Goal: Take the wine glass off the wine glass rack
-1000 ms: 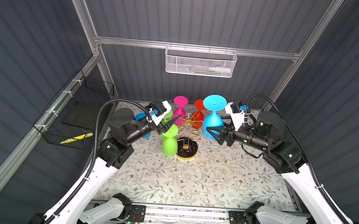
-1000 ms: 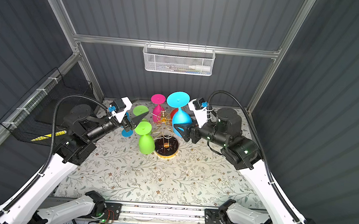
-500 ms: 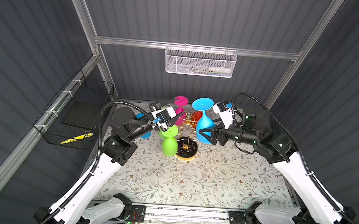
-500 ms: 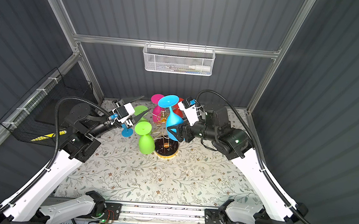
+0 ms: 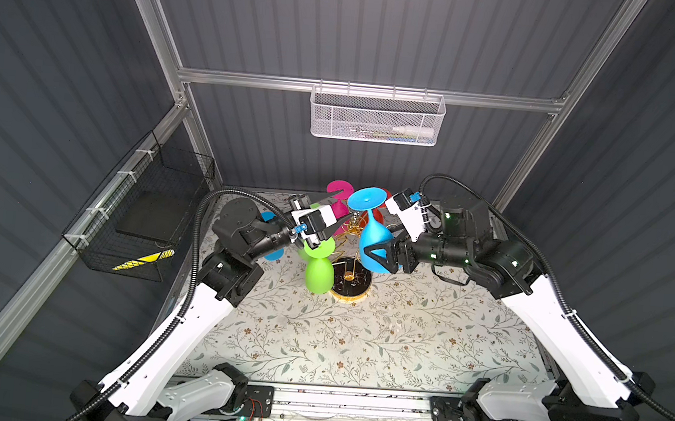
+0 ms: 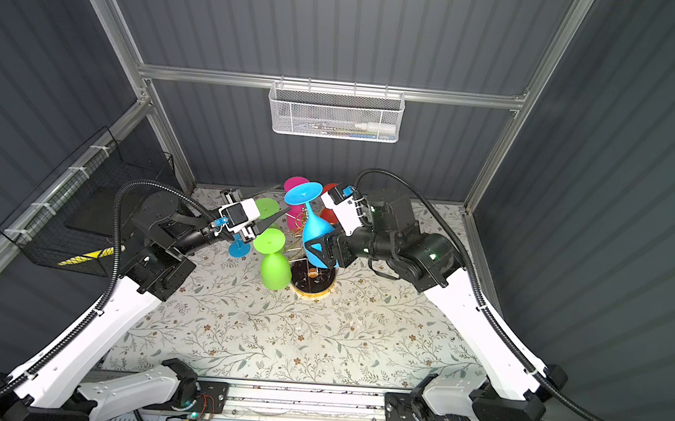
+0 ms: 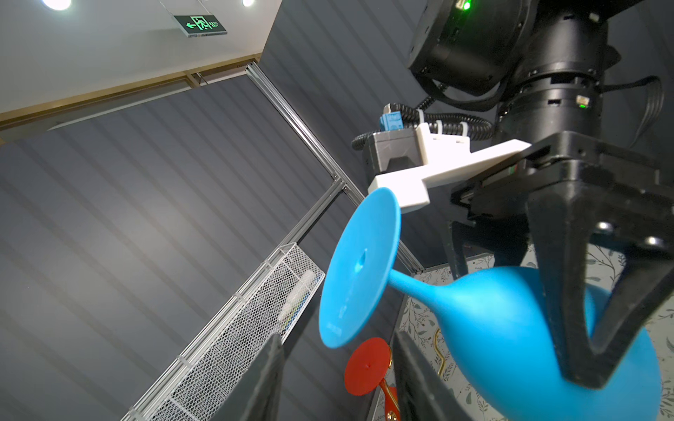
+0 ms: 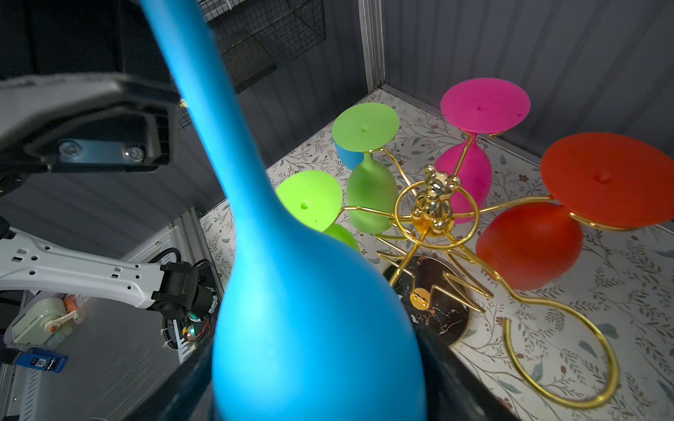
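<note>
The blue wine glass (image 5: 373,235) (image 6: 317,228) is held foot-up and tilted just above the gold wine glass rack (image 5: 352,226) (image 8: 434,204). My right gripper (image 5: 373,256) (image 6: 317,251) is shut on its bowl (image 8: 313,310). The stem is free of the rack arms, and one ring loop (image 8: 561,357) is empty. My left gripper (image 5: 342,207) (image 6: 282,199) (image 7: 337,364) is open, close to the left of the glass's foot (image 7: 359,266). Nothing lies between its fingers.
Two green glasses (image 5: 319,274) (image 8: 370,197), a pink one (image 8: 463,171) and a red one (image 8: 529,244) hang on the rack over its black base (image 5: 351,294). Another blue glass (image 6: 239,249) is by the left arm. A white mesh basket (image 5: 377,117) and a black wire basket (image 5: 139,219) hang on the walls.
My right gripper has carried the blue glass left and lower, over the rack and close to my left gripper. The left jaws have narrowed and moved toward the glass's foot.
</note>
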Robot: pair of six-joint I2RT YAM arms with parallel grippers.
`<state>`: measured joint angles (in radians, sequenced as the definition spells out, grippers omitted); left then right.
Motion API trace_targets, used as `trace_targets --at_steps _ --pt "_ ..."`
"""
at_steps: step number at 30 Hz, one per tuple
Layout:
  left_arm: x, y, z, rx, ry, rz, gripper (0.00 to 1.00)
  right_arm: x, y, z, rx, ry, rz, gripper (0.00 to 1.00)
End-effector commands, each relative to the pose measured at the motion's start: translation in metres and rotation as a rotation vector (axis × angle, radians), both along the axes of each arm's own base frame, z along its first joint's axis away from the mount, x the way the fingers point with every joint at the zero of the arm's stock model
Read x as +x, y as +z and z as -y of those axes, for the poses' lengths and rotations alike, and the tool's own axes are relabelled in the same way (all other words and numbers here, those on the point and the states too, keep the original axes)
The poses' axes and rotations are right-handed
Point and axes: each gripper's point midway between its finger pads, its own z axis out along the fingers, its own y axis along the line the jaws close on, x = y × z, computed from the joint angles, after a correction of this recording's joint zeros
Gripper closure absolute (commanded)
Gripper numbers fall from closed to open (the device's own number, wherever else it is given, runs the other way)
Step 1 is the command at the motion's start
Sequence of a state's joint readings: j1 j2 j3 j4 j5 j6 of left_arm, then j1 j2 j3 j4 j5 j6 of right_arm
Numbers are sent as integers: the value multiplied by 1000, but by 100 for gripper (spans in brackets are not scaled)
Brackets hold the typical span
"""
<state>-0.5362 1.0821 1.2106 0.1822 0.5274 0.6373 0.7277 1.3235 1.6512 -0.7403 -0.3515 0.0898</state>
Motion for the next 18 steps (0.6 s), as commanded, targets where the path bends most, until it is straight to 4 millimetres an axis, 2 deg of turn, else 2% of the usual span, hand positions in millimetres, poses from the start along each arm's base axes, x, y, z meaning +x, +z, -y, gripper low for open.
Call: trace_targets --at_steps 1,11,18 --pt "-8 17 2 -18 -31 63 51 -7 7 -3 8 24 -10 60" --pt "-9 16 5 -9 -49 46 62 -12 -1 -13 -19 61 -39 60" --pt "-8 19 3 -13 -36 45 78 -13 -5 -15 -25 65 -53 57"
